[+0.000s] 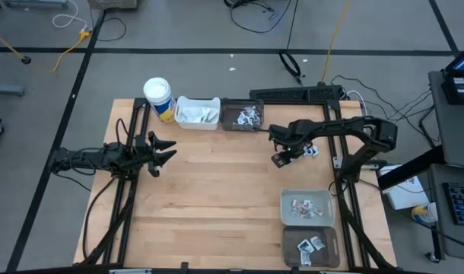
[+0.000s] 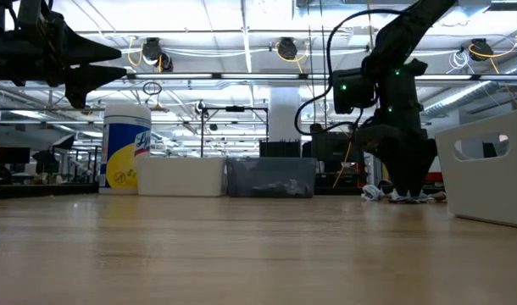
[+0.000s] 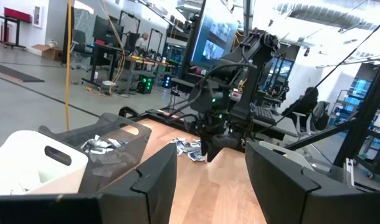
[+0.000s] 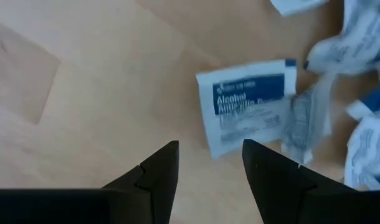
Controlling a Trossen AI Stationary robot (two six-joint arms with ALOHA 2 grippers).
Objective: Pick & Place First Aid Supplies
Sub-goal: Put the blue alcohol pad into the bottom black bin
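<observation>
The loose first aid packets (image 1: 308, 151) lie flat in a small pile on the table's far right part; they also show in the low view (image 2: 386, 193). The right wrist view shows a white alcohol packet (image 4: 249, 106) with blue print lying flat, with more packets (image 4: 364, 143) beside it. My right gripper (image 4: 209, 162) is open and points down just above the table (image 1: 281, 158), beside that packet and touching nothing. My left gripper (image 1: 160, 152) waits open over the table's left side, raised (image 2: 80, 59).
At the far edge stand a white canister with a blue and yellow label (image 1: 159, 97), a white bin (image 1: 196, 112) holding white sachets and a dark bin (image 1: 242, 116) holding silvery packets. Near the right corner sit a grey bin (image 1: 306, 207) and a dark bin (image 1: 310, 246), each with a few packets.
</observation>
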